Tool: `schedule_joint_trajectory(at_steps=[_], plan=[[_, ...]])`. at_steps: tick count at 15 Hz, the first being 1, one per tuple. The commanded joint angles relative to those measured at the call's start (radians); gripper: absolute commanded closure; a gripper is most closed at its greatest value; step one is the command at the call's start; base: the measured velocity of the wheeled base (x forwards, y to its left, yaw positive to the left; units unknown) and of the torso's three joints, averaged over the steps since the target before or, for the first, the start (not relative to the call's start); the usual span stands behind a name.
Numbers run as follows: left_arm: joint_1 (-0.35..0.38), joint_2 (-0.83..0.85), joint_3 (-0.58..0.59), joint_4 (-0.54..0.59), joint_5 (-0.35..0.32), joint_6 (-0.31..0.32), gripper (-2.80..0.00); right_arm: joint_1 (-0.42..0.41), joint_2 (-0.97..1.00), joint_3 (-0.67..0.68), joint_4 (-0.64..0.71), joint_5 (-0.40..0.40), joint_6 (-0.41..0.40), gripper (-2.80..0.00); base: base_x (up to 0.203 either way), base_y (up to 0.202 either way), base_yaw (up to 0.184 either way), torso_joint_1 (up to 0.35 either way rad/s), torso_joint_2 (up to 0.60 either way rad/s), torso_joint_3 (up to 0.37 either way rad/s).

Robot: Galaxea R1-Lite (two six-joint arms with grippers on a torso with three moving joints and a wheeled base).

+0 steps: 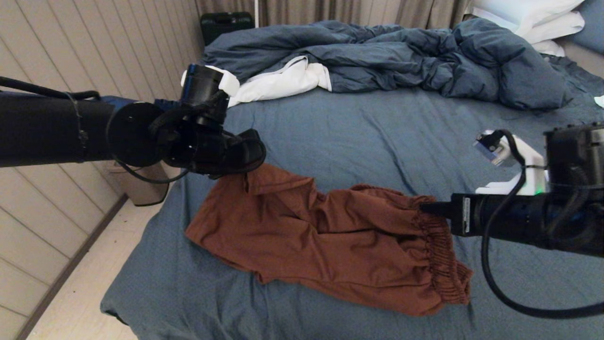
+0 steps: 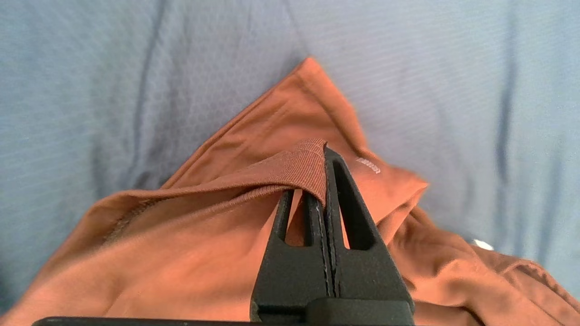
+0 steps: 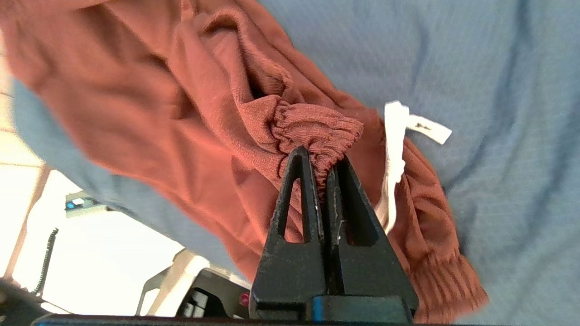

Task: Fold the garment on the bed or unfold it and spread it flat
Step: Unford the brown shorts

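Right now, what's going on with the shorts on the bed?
Both arms have hold of the rust-brown shorts on the bed. The left tool is shut on a leg hem at the end nearer the duvet. The right tool is shut on the gathered waistband, with the white drawstring hanging beside it. The shorts are stretched between them, partly lifted and rumpled, not flat.

The head camera looks forward and down across the bed (image 1: 330, 132), while each wrist camera peers from close behind its own claw at the garment (image 1: 330, 236), which all three views share.
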Motion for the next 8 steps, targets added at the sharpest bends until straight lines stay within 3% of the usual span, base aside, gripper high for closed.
schedule_joint_trajectory(at_steps=[1, 8], plan=[[0.0, -0.09, -0.012, 0.028, 0.003, -0.004, 0.0, 0.008, -0.085, -0.06, 0.084, 0.001, 0.004, 0.0, 0.0, 0.0, 0.0, 0.0, 0.0, 0.0], [-0.005, -0.198, -0.117, 0.158, 0.003, 0.0, 0.0, 0.036, -0.184, -0.193, 0.217, 0.002, 0.001, 0.0, 0.0, 0.0, 0.0, 0.0, 0.0, 0.0]])
